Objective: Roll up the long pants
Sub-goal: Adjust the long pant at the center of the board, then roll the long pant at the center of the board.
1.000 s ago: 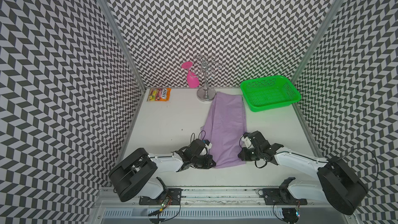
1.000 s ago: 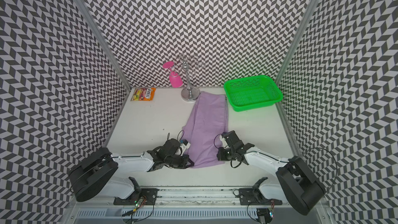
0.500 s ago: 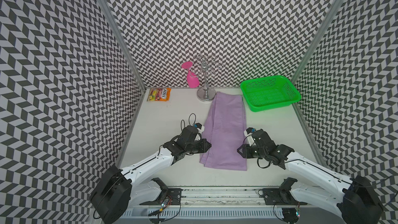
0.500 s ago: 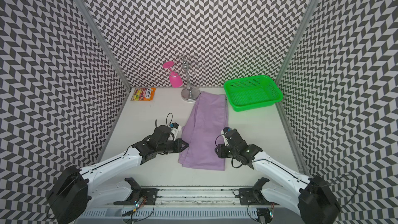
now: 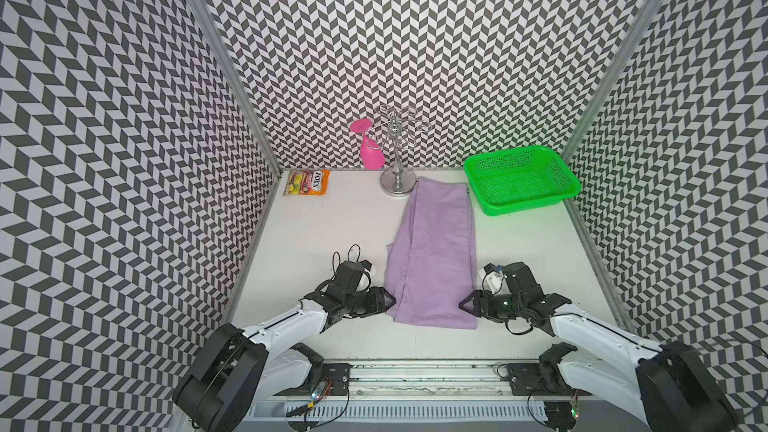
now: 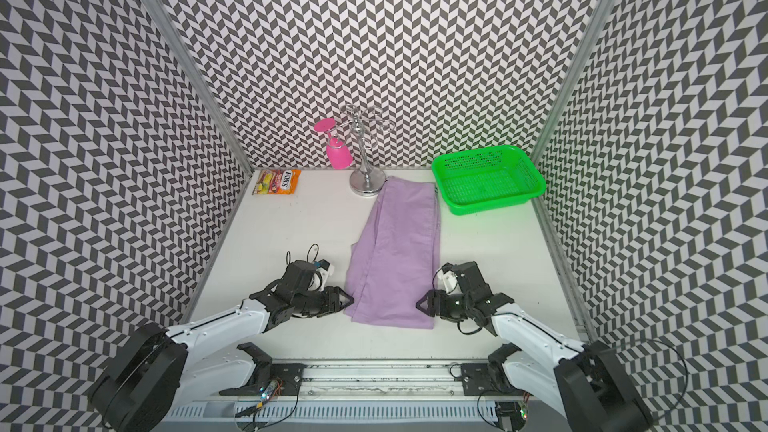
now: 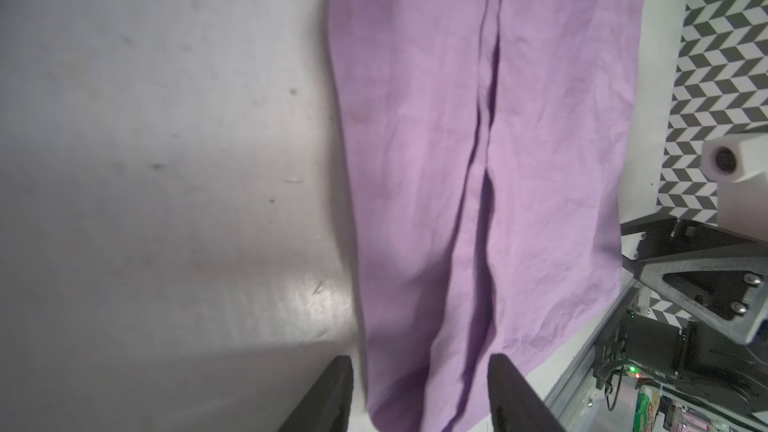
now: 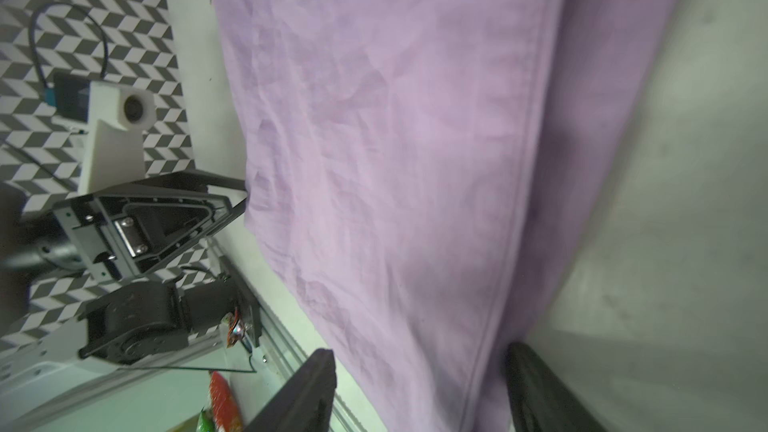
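Left pincer (image 5: 390,300) is spread. Its wrist view (image 7: 419,367) shows the two dark fingers (image 7: 332,398) well apart, with the near left corner of the long pants (image 7: 478,139) lying loose between them, nothing pinched. In both top views it sits low over the table (image 5: 332,234), tip at the left edge of the cloth, close to the near hem.

Back left: orange snack packet (image 5: 307,182) lies flat by the side wall. Next over, a pink glass (image 5: 371,153) hangs upside down from a chrome rack (image 5: 397,182), whose round base stands near the back wall.

Long pants (image 5: 432,255) are mid-table, flat and unrolled. They're folded lengthwise, one leg on the other, running from near the front edge toward the back wall. A long seam fold runs down the left half, with light creases elsewhere. The far end lies just beside the rack's base on its left and the basket's near corner on its right – can't tell if it touches either. The near hem sits square across, between the two pincers.

Right pincer (image 5: 463,305) is also spread. Its wrist view (image 8: 419,351) shows the fingers (image 8: 536,392) apart, straddling the right edge of the cloth with the side seam running between them, no grip. In both top views its tip is at the right edge near the hem, facing the left pincer across the cloth. Both arms reach in from the front rail, wrists low.

Green basket (image 5: 523,206) is back right, by the corner of the walls.
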